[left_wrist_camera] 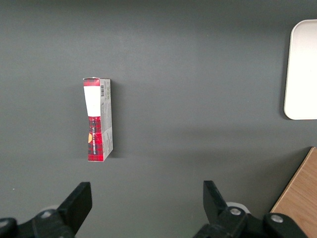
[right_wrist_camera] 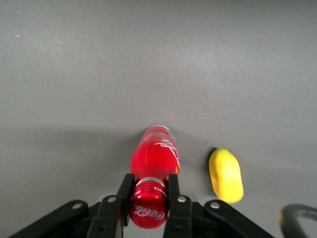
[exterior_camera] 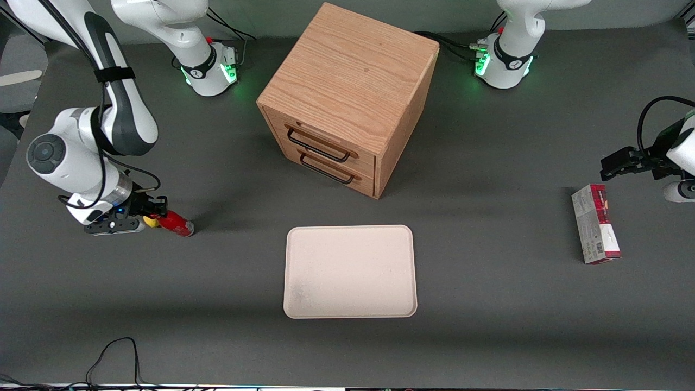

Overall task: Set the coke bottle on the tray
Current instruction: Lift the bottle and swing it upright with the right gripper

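The coke bottle (exterior_camera: 177,224) is a small red bottle, tilted low over the table at the working arm's end. My right gripper (exterior_camera: 157,213) is shut on its red cap (right_wrist_camera: 148,206), one black finger on each side of the neck. In the right wrist view the gripper (right_wrist_camera: 150,179) holds the cap, and the coke bottle (right_wrist_camera: 154,153) points away toward the table. Whether its base touches the table cannot be told. The cream-white tray (exterior_camera: 350,271) lies flat in the middle of the table, well apart from the bottle and nearer the front camera than the cabinet.
A yellow lemon-like lump (exterior_camera: 147,221) lies right beside the gripper and shows as the lump (right_wrist_camera: 226,175) next to the bottle. A wooden two-drawer cabinet (exterior_camera: 347,98) stands mid-table. A red-and-grey carton (exterior_camera: 595,231) lies toward the parked arm's end. Cables (exterior_camera: 114,353) trail at the front edge.
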{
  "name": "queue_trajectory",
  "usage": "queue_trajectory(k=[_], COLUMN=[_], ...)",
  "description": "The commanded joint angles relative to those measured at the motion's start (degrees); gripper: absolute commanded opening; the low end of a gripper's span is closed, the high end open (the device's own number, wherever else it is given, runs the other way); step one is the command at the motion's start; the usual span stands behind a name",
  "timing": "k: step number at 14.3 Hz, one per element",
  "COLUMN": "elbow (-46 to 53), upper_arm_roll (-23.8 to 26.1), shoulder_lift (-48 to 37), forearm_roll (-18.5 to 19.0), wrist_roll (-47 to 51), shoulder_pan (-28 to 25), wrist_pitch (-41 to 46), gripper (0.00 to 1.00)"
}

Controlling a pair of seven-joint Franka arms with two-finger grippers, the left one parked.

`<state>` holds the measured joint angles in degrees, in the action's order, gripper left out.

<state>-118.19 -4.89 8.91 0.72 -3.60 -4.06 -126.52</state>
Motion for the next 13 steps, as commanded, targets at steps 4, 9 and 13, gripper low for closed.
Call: queue_trajectory(k=[4, 9, 13], elbow=[28.5, 46.0, 57.4], upper_arm_roll=[-0.2, 0.0, 4.4], shoulder_lift=[-0.3, 1.5, 11.5], forearm_roll=[-0.2, -1.4, -1.7], wrist_roll=[-1.4, -1.4, -1.2], shoulder_pan=[-0.3, -0.2, -0.3], wrist_pitch=[28.7, 44.5, 44.3], gripper=[0.00, 0.00, 0.00])
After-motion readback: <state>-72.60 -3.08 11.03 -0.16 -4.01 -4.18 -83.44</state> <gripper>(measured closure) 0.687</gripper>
